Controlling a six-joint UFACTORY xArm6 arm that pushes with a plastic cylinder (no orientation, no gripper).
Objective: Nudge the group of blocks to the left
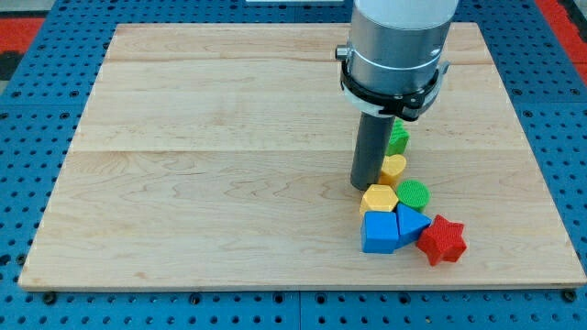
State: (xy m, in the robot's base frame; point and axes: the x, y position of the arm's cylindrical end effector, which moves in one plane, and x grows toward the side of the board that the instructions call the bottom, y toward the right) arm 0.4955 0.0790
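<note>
Blocks clustered near the desk's (183, 137) lower right: yellow hexagon (379, 198), blue cube (380, 232), blue triangle (411, 223), red star (442, 239), green cylinder (414, 193), yellow block (393, 169), green block (398, 138). Probably light, rigid, free-sliding, apt to scatter; push from the cluster's right flank. My tip (367, 187), a plain rod tool without jaws, stands touching or just beside the hexagon's upper-left.

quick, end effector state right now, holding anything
No gripper: my tip is a bare rod holding nothing, on the board just above the yellow hexagon block, left of the yellow block.
</note>
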